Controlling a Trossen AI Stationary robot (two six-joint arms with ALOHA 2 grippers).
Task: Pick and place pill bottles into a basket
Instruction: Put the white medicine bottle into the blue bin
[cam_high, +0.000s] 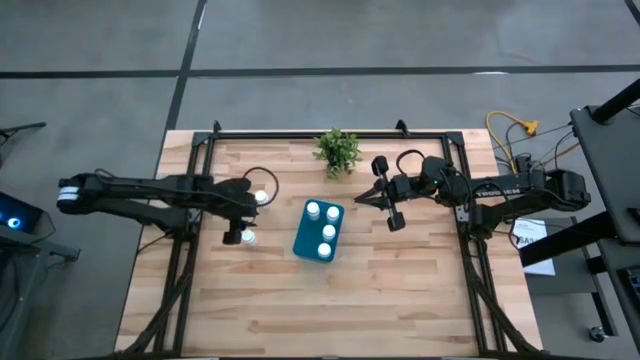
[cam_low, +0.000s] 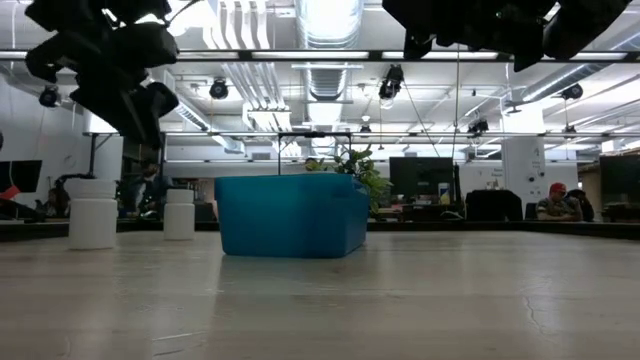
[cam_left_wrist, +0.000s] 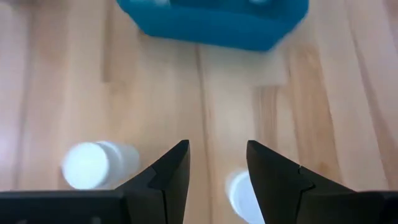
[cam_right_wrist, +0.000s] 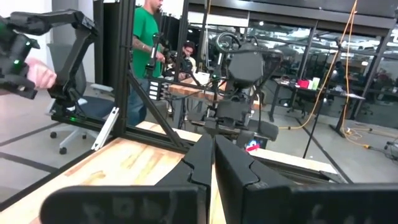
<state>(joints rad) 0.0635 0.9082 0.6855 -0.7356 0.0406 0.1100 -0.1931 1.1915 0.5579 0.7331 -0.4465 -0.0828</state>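
The teal basket (cam_high: 318, 232) stands at the table's middle with several white pill bottles (cam_high: 328, 232) upright in it. Two more bottles stand upright on the table to its left, one farther back (cam_high: 262, 197) and one nearer (cam_high: 247, 238); both show in the low view (cam_low: 179, 213) (cam_low: 93, 212). My left gripper (cam_left_wrist: 217, 158) is open and empty, hovering above these two bottles (cam_high: 250, 213). One bottle (cam_left_wrist: 93, 165) lies off to its side, and the other (cam_left_wrist: 239, 194) is below, partly behind one finger. My right gripper (cam_right_wrist: 211, 155) is shut and empty, held high to the right of the basket (cam_high: 360, 200).
A small green potted plant (cam_high: 338, 150) stands behind the basket near the far edge. A black frame (cam_high: 330, 133) runs around the table. People and office furniture show in the room beyond (cam_right_wrist: 146, 56).
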